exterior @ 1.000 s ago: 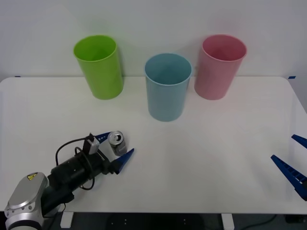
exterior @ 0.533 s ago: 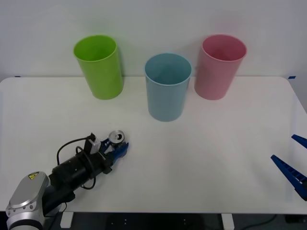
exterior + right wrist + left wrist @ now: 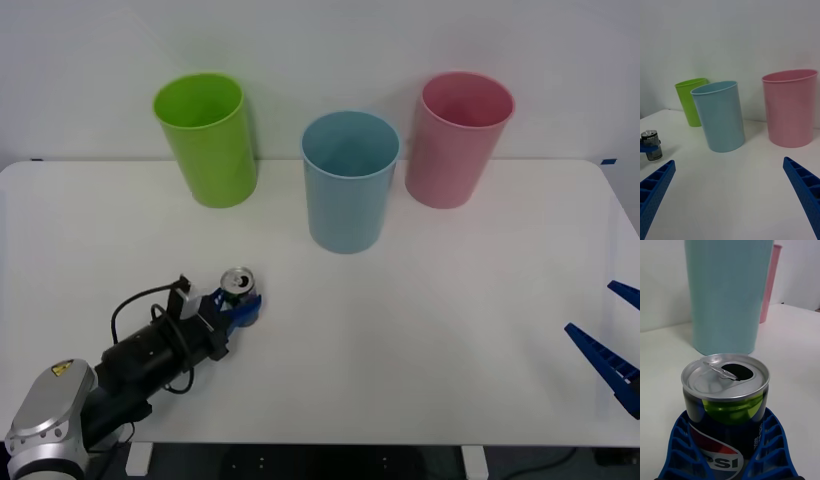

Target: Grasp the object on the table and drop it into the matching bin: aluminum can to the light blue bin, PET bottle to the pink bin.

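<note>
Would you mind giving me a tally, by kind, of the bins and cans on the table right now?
Bins: 3 — lime green bin, light blue bin, pink bin.
Cans: 1 — aluminum can, upright, gripped by the left gripper.
Total: 4 things on the table.

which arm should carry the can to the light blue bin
Left. The left hand is already shut on the aluminum can, with the light blue bin just ahead of it. The right hand sits open at the table's far right edge.
</note>
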Tool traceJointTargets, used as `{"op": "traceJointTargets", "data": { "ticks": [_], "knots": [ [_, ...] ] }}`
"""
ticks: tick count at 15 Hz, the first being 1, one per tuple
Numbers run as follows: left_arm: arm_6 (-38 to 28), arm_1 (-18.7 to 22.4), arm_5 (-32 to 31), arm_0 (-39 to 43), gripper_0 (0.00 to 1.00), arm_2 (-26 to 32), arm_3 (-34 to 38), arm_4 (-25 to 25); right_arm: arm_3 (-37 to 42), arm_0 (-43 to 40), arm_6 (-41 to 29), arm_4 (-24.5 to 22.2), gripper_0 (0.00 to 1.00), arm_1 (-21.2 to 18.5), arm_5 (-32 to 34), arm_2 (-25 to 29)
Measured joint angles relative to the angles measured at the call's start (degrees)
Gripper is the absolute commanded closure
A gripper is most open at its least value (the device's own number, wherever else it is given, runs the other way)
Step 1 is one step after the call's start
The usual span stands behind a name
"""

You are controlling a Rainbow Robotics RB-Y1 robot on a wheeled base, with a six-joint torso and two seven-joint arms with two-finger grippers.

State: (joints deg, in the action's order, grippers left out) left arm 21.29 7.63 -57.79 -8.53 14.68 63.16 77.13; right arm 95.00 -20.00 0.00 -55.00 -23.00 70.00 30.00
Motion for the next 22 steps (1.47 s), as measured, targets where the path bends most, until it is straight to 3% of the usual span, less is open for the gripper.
{"op": "traceJointTargets", "data": {
  "ticks": [6, 19, 22],
  "knots": [
    [-3.0, 0.6, -2.7, 1.2, 1.0, 3.3, 5.3, -2.2, 0.0, 0.0, 0.0, 0.0, 0.0, 0.0, 0.0, 0.0],
    [-25.0, 0.6, -1.1, 3.4, 1.0, 5.9, 28.7, -3.3, 0.0, 0.0, 0.0, 0.0, 0.0, 0.0, 0.0, 0.0],
    [-31.6, 0.6, 0.8, 2.1, 1.0, 6.0, 33.1, -0.9, 0.0, 0.0, 0.0, 0.0, 0.0, 0.0, 0.0, 0.0]
  ]
}}
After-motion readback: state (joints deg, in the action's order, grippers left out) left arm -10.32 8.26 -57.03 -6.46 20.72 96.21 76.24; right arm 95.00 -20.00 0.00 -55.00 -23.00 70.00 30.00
